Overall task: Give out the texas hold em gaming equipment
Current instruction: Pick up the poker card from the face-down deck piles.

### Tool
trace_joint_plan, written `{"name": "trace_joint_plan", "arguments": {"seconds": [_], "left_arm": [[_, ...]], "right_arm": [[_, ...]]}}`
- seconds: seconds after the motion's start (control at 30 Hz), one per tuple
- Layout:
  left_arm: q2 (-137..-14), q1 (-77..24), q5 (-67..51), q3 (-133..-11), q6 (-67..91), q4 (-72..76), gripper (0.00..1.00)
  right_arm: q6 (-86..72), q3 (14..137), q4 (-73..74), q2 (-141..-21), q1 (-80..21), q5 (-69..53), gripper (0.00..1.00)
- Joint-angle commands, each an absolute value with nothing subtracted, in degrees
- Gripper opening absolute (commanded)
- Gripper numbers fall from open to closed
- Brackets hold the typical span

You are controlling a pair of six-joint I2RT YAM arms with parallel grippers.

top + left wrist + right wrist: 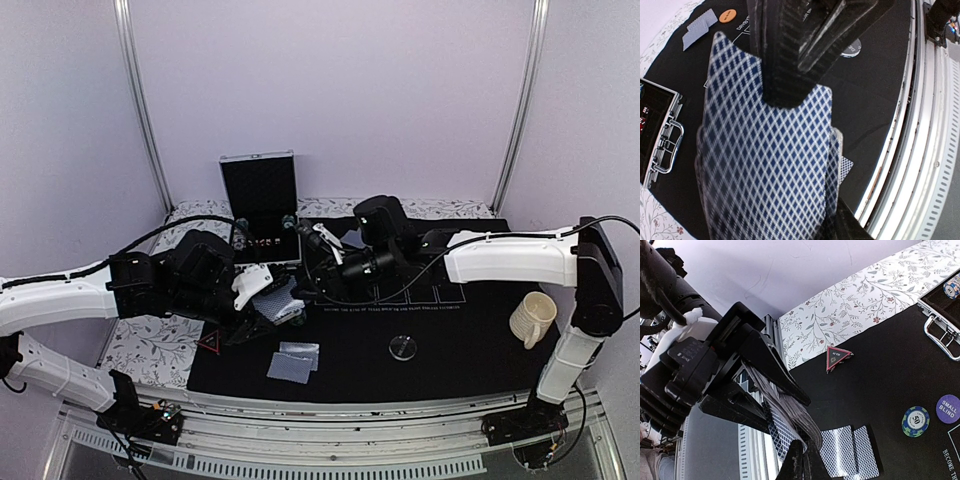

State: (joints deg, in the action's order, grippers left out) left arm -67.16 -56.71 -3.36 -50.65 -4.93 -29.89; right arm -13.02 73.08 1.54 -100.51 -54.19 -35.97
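Observation:
My left gripper is shut on a deck of playing cards with blue diamond backs, held above the mat's left part. My right gripper reaches across to the deck, jaws pressed together on the edge of its top card. From the left wrist, its dark fingers come down over that card. Two dealt cards lie face down on the mat in front. The red triangle marker sits by the mat's left edge. A clear disc, a green chip and a purple chip rest on the mat.
The black mat covers the table. An open metal case stands at the back left. A cream mug is on the right. More cards and an orange chip lie at the far side. The rail runs along the near edge.

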Motion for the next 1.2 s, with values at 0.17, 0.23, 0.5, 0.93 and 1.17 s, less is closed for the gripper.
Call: {"name": "trace_joint_plan", "arguments": {"seconds": [0.17, 0.23, 0.5, 0.93, 1.17], "left_arm": [[-67.2, -56.7, -3.4, -51.3, -5.6, -29.3, 0.38], [-67.1, -56.7, -3.5, -51.3, -5.6, -29.3, 0.38], [-67.2, -56.7, -2.9, -51.3, -5.4, -29.4, 0.38], [-67.9, -55.8, -1.4, -51.2, -4.2, -29.6, 0.38], [-67.9, -55.1, -0.4, -51.3, -3.9, -29.6, 0.38]], "right_arm": [[-12.1, 71.4, 5.0, -95.0, -51.9, -32.9, 0.02], [-12.0, 70.6, 5.2, -93.1, -50.9, -32.4, 0.02], [-9.6, 69.7, 10.9, -84.5, -48.3, -23.9, 0.02], [1.2, 77.0, 22.4, -92.6, -46.8, 0.0, 0.02], [10.2, 83.0, 18.5, -104.7, -46.8, 13.8, 0.02]]}}
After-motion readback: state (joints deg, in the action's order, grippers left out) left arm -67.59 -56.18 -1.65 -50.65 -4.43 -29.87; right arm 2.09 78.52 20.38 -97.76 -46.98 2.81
